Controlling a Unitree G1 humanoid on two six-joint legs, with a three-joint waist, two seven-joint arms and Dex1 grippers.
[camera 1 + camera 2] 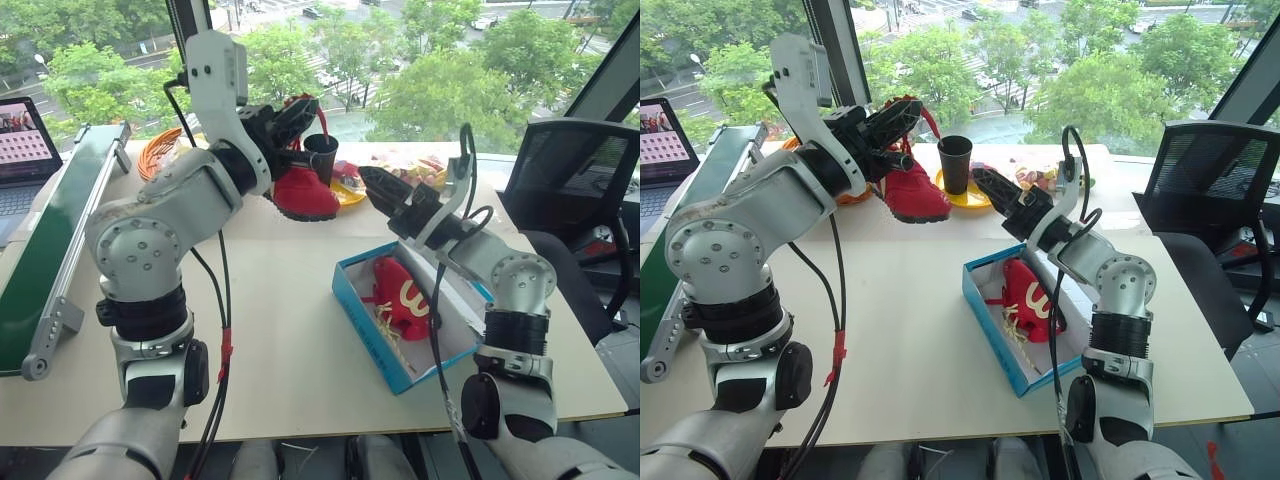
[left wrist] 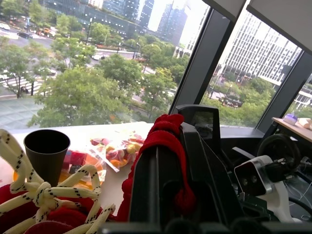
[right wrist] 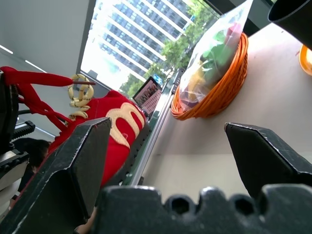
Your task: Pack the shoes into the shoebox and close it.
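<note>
Table [image 1: 300,350] first: it carries the shoebox [image 1: 362,310], a blue card tray with a white inside, lying just below and beside the right gripper [image 1: 372,186]. Its card walls look light and thin, so I judge it would slide or dent under a careless push; the lid cannot be made out with certainty in these views. One red shoe [image 1: 402,296] already lies inside the box, gold pattern up, cord laces trailing toward the near wall.

The second shoe [image 1: 303,192] hangs in the air, held up by the left gripper [image 1: 300,115], which is clenched on the red fabric at the shoe's heel collar; the toe droops below and ahead of the fingers, above the far part of the table. In the left wrist view the red cloth bunches up between the black fingers [image 2: 161,195], and the white rope laces [image 2: 44,195] dangle loose beside them. That says soft, light, floppy: the upper folds under pressure, while the dark sole is probably the only stiff part. A pinch on the collar or heel rim holds well, though the laces may snag on the box wall.

The right gripper stands released, jaws spread wide, pointing toward the hanging shoe, which sits just off one of its fingers in the right wrist view.
</note>
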